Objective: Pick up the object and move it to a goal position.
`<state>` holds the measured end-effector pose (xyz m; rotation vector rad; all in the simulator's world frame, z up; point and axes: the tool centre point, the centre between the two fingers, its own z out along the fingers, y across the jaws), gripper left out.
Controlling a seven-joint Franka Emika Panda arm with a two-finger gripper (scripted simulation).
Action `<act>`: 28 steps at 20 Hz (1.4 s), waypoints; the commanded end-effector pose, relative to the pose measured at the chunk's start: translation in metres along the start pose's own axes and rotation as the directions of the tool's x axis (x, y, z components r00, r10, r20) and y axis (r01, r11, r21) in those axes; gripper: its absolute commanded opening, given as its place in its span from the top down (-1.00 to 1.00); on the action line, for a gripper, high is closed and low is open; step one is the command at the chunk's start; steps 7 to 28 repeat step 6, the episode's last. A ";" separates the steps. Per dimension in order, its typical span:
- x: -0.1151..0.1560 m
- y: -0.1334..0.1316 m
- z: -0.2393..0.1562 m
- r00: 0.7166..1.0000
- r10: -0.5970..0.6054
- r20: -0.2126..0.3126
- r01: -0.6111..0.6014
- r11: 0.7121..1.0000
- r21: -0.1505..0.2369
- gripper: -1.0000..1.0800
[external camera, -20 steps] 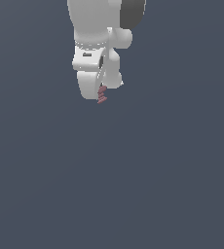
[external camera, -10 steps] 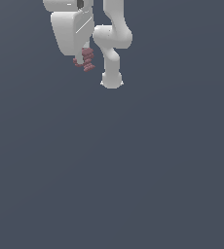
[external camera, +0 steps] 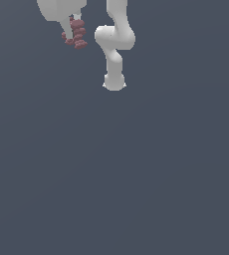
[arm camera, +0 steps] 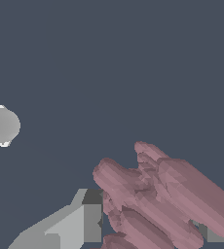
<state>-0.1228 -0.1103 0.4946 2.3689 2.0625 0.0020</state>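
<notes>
The plain slate-grey ground fills nearly everything in sight, flat and unmarked. Against it stands the white arm, its rounded joints stacked down to a small base in the upper middle of the exterior view. At the exterior view's upper left, the bulky white wrist housing runs off the top edge, and from it hangs the tool, lifted well clear of the ground. The tool is pinching the object, a small dusty-pink bunch of lumpy ridges that pokes out below the fingers. In the wrist view the object looms close, its ridges pressed beside a grey finger, with the base a pale blob off to one side.
</notes>
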 end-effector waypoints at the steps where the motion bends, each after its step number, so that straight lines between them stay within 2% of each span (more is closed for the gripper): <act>1: -0.003 -0.002 -0.008 1.000 0.000 0.000 0.000 1.000 0.001 1.00; 28: -0.006 -0.002 -0.013 1.000 0.000 0.000 0.000 1.000 0.001 1.00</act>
